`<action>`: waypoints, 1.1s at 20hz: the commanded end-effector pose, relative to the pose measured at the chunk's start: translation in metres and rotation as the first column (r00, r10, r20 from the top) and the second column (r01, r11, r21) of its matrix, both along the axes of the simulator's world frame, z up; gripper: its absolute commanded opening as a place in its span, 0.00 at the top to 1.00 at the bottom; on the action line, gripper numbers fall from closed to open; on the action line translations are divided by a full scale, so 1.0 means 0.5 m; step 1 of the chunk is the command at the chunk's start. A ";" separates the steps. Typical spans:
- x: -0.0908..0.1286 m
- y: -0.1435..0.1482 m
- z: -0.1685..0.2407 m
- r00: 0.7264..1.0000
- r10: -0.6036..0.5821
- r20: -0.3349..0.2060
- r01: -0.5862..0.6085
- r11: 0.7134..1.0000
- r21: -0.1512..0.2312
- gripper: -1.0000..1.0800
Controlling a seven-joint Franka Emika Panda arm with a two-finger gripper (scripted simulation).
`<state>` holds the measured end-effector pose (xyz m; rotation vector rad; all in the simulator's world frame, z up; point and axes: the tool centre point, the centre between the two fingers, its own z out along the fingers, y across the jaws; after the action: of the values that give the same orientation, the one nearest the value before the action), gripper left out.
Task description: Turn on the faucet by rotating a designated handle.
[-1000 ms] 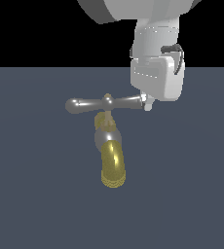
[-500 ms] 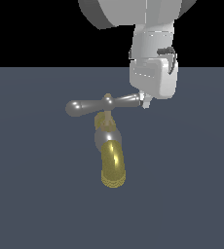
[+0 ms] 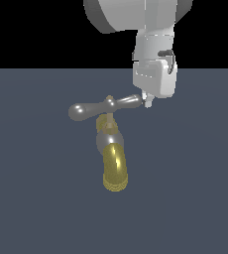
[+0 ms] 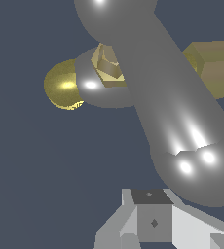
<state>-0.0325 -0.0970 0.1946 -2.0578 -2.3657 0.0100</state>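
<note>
One handle (image 3: pixel 102 106), silver crossbar atop the faucet (image 3: pixel 112 149), mid-floor. Gripper (image 3: pixel 147 103) sits at the arm's knob on the exterior view's right, touching or nearly so; can't tell if fingers are spread or closed. Step, prob.: pushing to rotate. Next: keep contact w/ knob, sweep round the hub.

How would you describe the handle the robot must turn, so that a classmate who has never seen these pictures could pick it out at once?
Start at the faucet, the only fixture on the flat dark grey floor. On top of its brass stem lies the handle, a slim silver crossbar, one knobbed end right by the gripper. Unlike the curved gold spout below, it is straight, silver and lies level.
</note>
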 end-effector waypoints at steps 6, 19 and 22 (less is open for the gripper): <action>0.034 0.032 0.001 1.000 0.002 0.002 -0.002 1.000 0.000 1.00; 0.117 0.117 0.004 1.000 0.011 0.007 -0.011 1.000 0.001 1.00; 0.136 0.136 0.004 1.000 0.013 0.009 -0.013 1.000 0.001 1.00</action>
<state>0.0266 -0.0627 0.1946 -2.1005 -2.3401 0.0203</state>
